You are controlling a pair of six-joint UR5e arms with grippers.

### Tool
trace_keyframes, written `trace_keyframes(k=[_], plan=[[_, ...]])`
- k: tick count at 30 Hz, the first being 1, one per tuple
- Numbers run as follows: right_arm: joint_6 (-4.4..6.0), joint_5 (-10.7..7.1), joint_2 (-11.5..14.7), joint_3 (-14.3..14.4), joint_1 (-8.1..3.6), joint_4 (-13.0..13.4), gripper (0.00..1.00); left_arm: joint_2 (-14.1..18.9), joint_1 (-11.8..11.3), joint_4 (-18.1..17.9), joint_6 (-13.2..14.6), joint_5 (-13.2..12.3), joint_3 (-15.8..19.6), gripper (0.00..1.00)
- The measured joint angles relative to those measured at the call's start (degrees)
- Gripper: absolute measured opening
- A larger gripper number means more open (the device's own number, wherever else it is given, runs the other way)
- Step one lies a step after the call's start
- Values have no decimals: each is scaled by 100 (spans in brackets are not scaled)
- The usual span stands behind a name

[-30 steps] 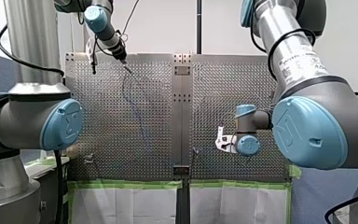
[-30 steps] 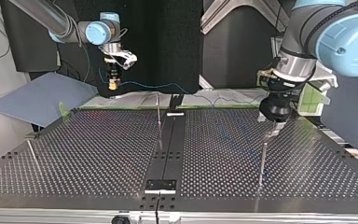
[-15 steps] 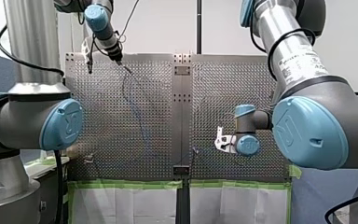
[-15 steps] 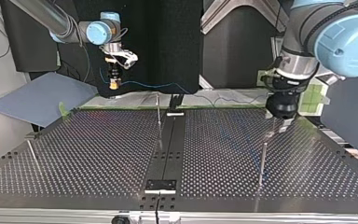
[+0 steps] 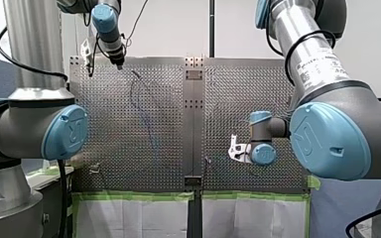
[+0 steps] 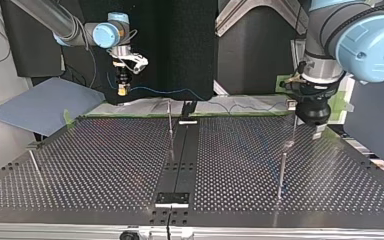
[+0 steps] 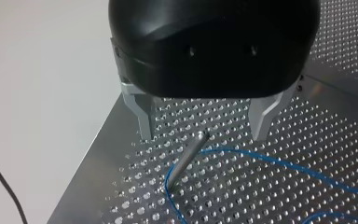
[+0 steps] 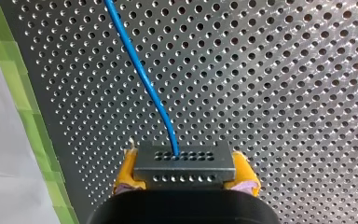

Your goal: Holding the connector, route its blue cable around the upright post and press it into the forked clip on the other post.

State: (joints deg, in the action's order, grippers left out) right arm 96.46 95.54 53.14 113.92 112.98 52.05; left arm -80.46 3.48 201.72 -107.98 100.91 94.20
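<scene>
Right gripper (image 8: pixel 186 171) clamped on connector (image 8: pixel 182 161), at top view's upper left; cable (image 8: pixel 140 70) runs out ahead. Left gripper (image 7: pixel 204 123) fingers apart, empty, post (image 7: pixel 189 154) tip showing between them; cable loops post's base. Likely mid-routing: keep cable taut, low, no yanking.

post (image 7: pixel 189 155) between my left fingers (image 7: pixel 145 116), cable (image 7: pixel 261 157) seemingly round its foot; connector (image 8: pixel 184 163) between my right fingers (image 8: pixel 127 170).

my left arm (image 5: pixel 34 126) and my right arm (image 5: pixel 327 134) are silver tubes with grey housings and pale-blue joint caps — a black cable (image 5: pixel 291 47) loops along each. left gripper (image 7: pixel 204 135): rounded black body, metal fingers (image 7: pixel 145 116); right gripper (image 8: pixel 185 164): black body, yellow pads (image 8: pixel 127 169).
</scene>
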Motion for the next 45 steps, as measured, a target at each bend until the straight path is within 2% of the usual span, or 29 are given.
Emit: trace_keyframes(k=[6,23,32,45], plan=[[-1,0,0,-1,0,3,16,1,7,7,13,93,4,100],[-3,0,-1,-1,13,-9,16,-2,68,-129,48,108,12,100],[1,0,0,0,16,-25,16,1,194,-529,396,108,46,100],[15,0,-2,1,12,39,16,0,536,-1181,1044,-102,630,100]])
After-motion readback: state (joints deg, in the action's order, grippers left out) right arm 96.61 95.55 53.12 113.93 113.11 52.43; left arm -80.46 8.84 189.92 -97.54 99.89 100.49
